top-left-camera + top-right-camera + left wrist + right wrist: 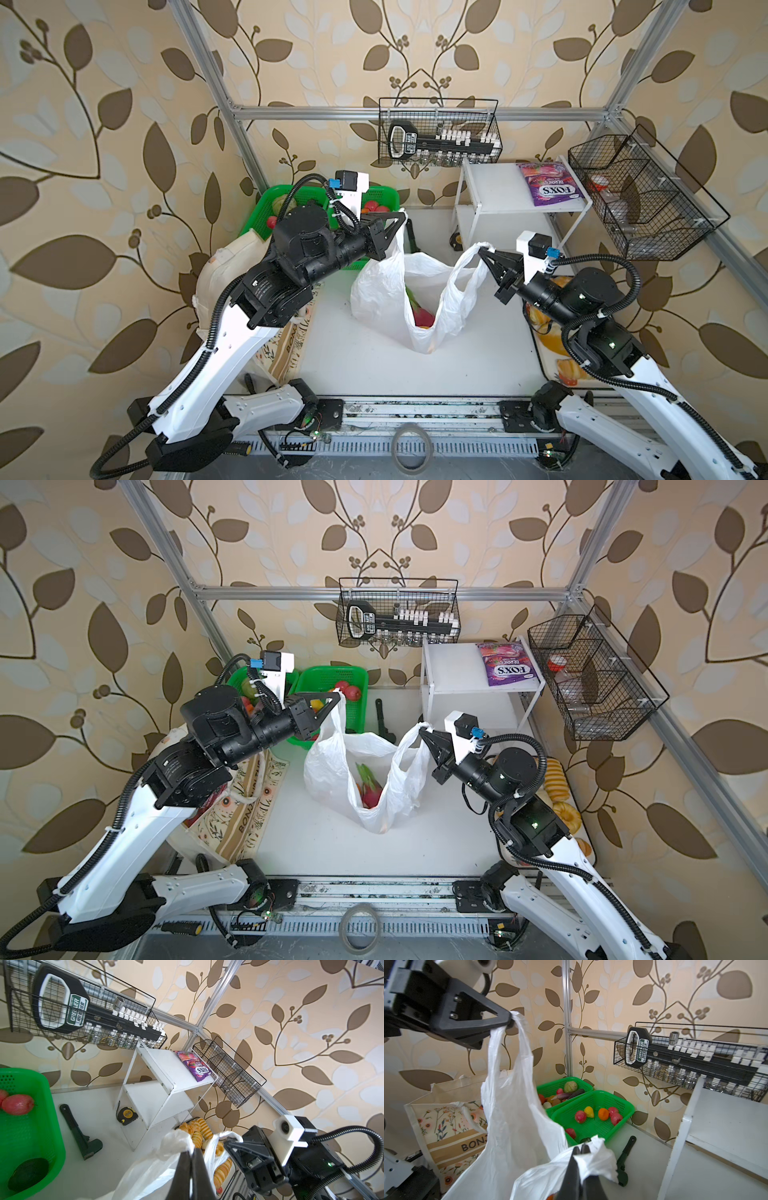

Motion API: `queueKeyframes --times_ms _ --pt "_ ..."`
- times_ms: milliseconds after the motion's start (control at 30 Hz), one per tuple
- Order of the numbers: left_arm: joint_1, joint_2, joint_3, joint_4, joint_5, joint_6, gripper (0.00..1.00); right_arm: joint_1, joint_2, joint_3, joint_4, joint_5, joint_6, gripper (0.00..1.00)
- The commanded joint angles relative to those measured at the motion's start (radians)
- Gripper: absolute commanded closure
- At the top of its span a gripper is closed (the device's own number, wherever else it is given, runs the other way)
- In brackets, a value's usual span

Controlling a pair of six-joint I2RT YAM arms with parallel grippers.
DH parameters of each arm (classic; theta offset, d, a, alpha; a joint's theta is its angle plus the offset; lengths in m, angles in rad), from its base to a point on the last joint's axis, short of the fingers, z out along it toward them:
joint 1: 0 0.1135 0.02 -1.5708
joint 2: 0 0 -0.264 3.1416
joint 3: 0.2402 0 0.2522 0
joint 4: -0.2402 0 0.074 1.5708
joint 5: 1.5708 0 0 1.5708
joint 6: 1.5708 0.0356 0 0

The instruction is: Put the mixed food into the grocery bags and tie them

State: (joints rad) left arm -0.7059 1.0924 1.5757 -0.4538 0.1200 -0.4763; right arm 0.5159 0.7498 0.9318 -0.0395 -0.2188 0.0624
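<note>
A thin white plastic bag (386, 291) (332, 771) stands mid-table, held up by both loop handles. My left gripper (401, 216) (192, 1152) is shut on its left handle, and my right gripper (422, 728) (580, 1147) is shut on its right handle. The bag's mouth sags open between them, with a pink dragon fruit (422, 313) (370, 791) inside. A cream cloth tote (245, 812) (452, 1126) leans at the left under my left arm. The purple FOX'S packet (548, 189) (197, 1066) lies on the white shelf (490, 195). Apples, an orange and a yellow pear (588, 1111) lie in a green basket (623, 1105).
A second green basket (548, 1088) holds vegetables. A dark wrench (79, 1132) and a tape measure (126, 1114) lie near the shelf. Bread rolls (557, 779) fill a tray at the right. Wire baskets (440, 133) (640, 195) hang on the frame.
</note>
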Motion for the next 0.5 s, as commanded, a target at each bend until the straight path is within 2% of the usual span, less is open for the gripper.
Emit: queueKeyframes --times_ms 0,267,300,367,467 --pt "-0.001 -0.046 -0.013 -0.028 -0.075 -0.012 1.0 -0.071 0.023 0.035 0.09 -0.147 0.071 1.0" --pt "-0.001 -0.068 -0.106 -0.169 -0.206 -0.039 1.0 -0.081 0.072 -0.003 0.118 -0.222 0.064 1.0" --pt "-0.002 -0.072 -0.114 -0.173 -0.21 -0.037 0.92 -0.081 0.075 -0.005 0.123 -0.226 0.063 1.0" --pt "-0.001 -0.077 -0.112 -0.176 -0.211 -0.016 0.58 -0.082 0.088 -0.003 0.131 -0.236 0.063 1.0" --pt "-0.001 -0.08 -0.078 -0.18 -0.228 0.032 0.42 -0.08 0.107 0.004 0.146 -0.255 0.07 1.0"
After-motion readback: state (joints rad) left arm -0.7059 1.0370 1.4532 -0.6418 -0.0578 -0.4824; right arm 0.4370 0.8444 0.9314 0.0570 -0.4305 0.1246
